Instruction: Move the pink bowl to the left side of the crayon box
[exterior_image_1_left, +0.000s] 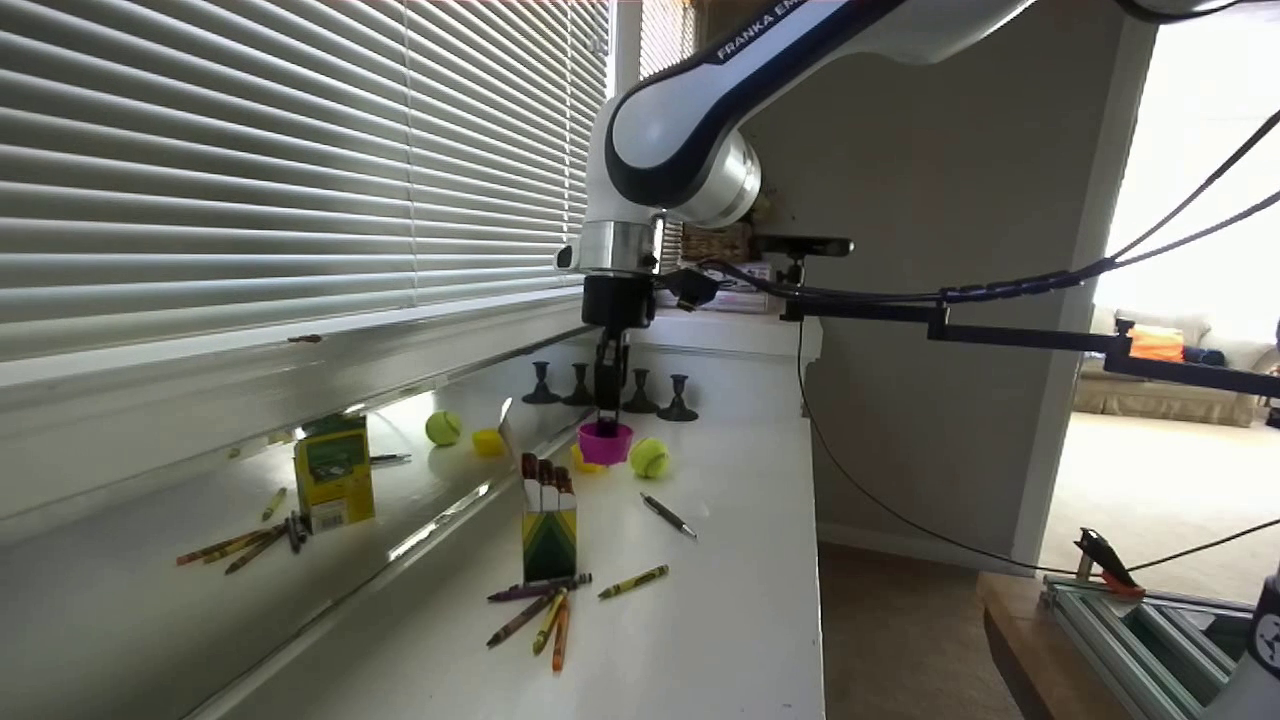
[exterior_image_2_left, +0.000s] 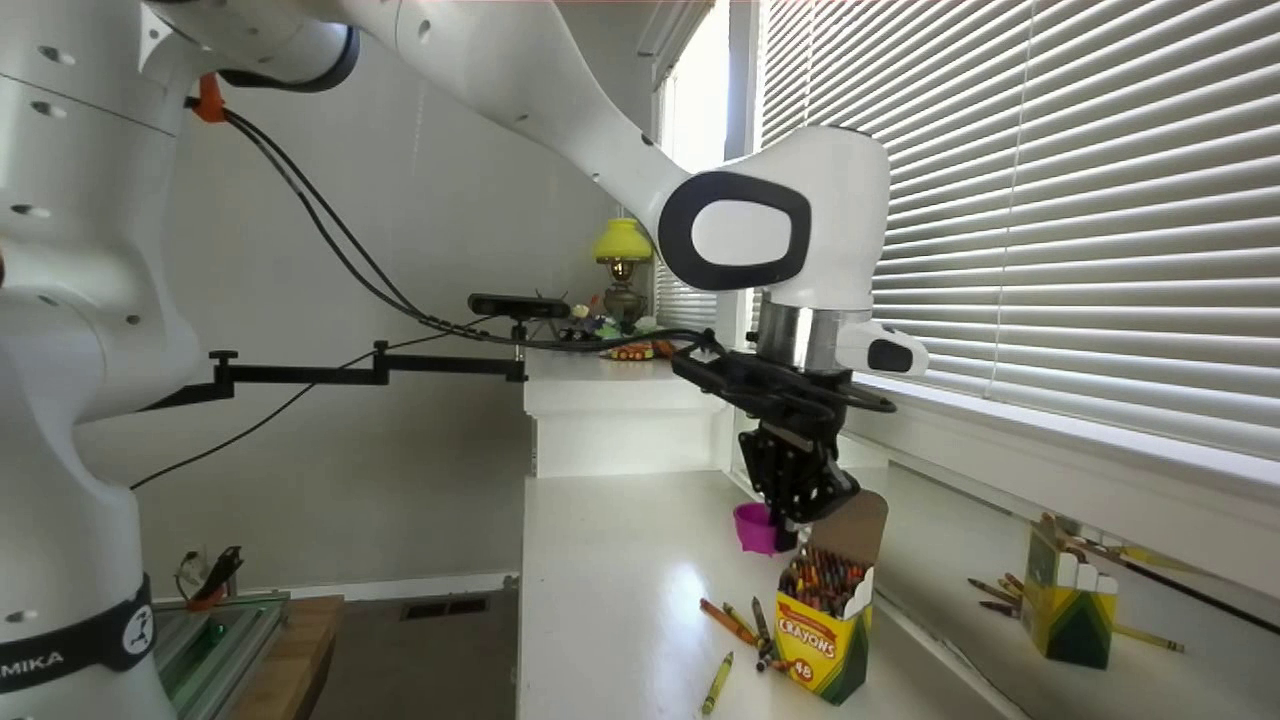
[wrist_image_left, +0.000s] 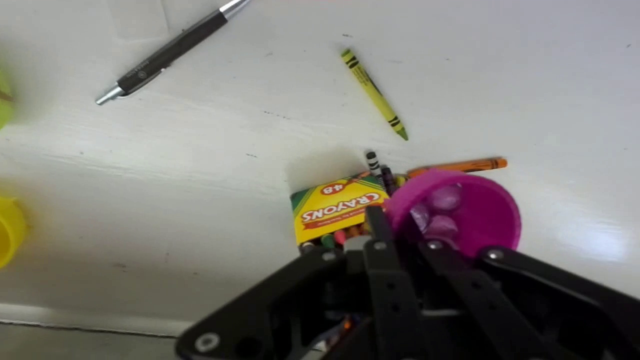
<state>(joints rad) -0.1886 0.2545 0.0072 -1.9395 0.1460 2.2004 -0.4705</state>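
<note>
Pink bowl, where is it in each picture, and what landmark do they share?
In an exterior view: pink bowl just below centre, up-right of the crayon box.
In an exterior view: pink bowl below centre, slightly right, up-left of the crayon box.
In the wrist view: pink bowl right of centre, right of the crayon box.
Shared landmark: crayon box.

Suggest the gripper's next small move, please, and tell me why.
I would probably ease the pink bowl a little farther from the crayon box, past the loose crayons, before lowering it: the gripper has it by the rim, seemingly lifted, and in the wrist view it overlaps those crayons, so descending here might land on them.
</note>
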